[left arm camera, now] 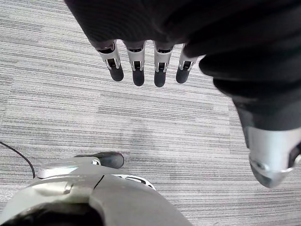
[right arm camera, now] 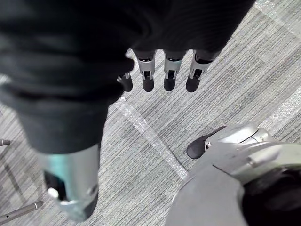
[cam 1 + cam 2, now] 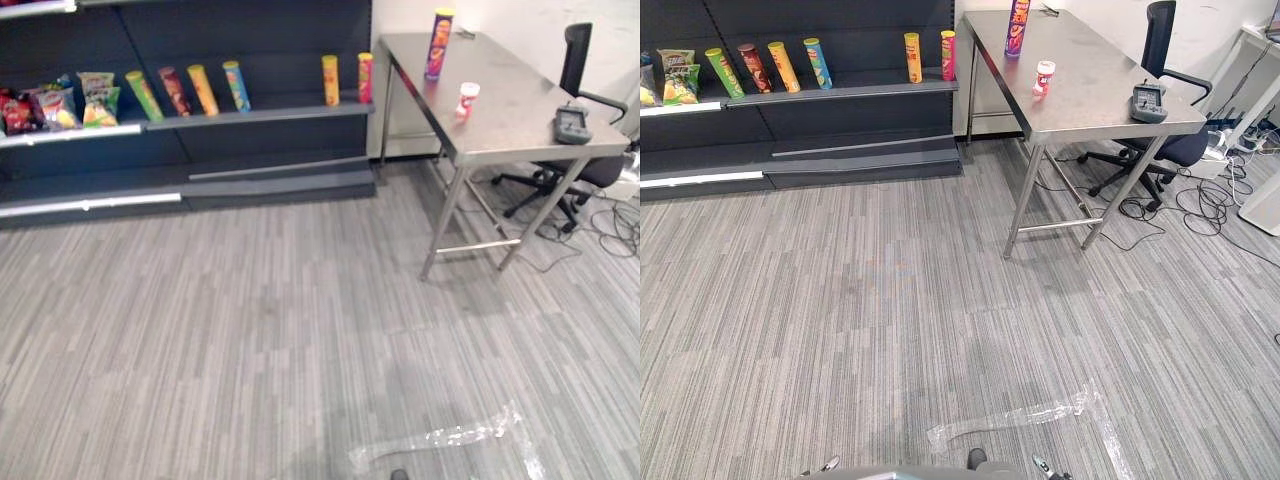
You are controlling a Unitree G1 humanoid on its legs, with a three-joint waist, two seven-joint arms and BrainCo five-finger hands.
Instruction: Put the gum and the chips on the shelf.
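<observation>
A tall purple chips can [image 3: 439, 43] stands upright at the far end of the steel table [image 3: 520, 120]. A small white gum bottle with a red label [image 3: 467, 100] stands nearer the table's middle. The dark shelf [image 3: 270, 115] at the left holds several chips cans in a row. My left hand [image 1: 141, 66] hangs over the grey floor with straight fingers and holds nothing. My right hand [image 2: 164, 70] hangs the same way over the floor, fingers straight and empty. Both hands are far from the table and the shelf.
Snack bags [image 3: 60, 105] lie on the shelf's left part. A dark device [image 3: 572, 125] rests near the table's front right corner. A black office chair [image 3: 585, 100] stands behind the table with cables on the floor. Clear tape [image 3: 450, 437] is stuck on the carpet.
</observation>
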